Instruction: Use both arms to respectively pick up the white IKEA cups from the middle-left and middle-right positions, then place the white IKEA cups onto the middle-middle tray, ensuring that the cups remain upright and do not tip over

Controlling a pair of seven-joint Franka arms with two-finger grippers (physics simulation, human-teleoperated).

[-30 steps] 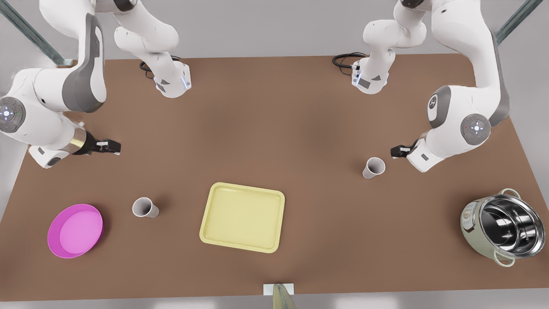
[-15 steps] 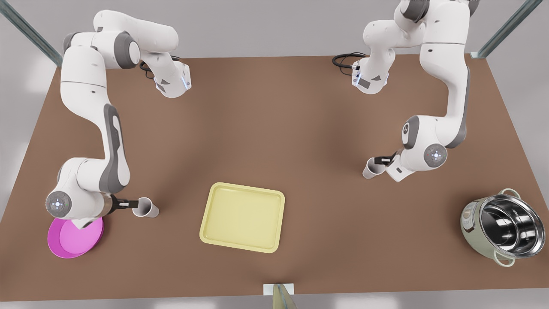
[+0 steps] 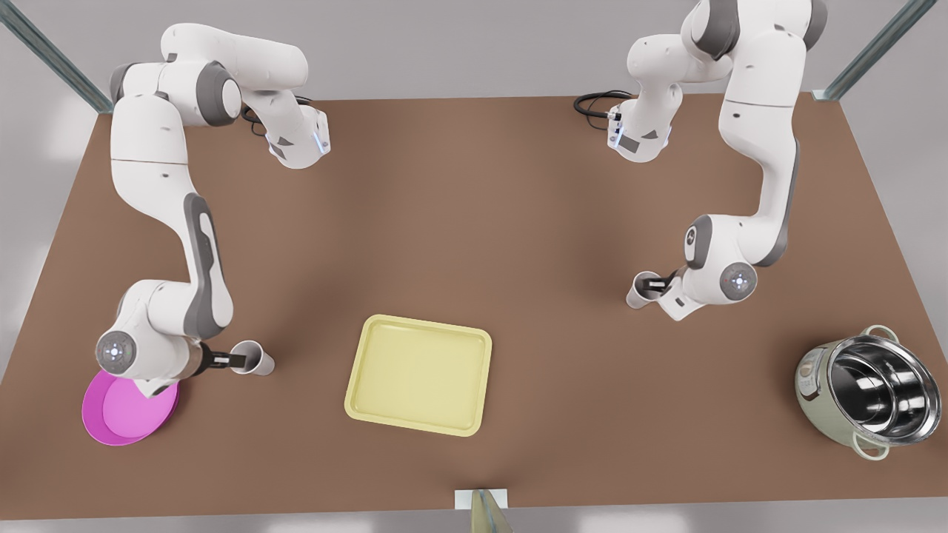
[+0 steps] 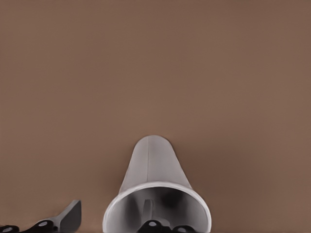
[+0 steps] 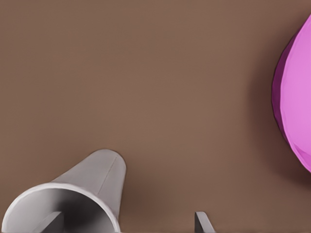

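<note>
End effectors [image 3: 237,360] [image 3: 658,280] astride both cups [image 3: 262,363] [image 3: 635,296].

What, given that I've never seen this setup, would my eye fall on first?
Two white arms each reach a small white cup. The open right end effector straddles the wall of the near cup at the front view's left, beside a magenta dish. The open left end effector does likewise at the far cup on the right. Between them lies a bare pale yellow tray, and a steel pot stands far right.
</note>
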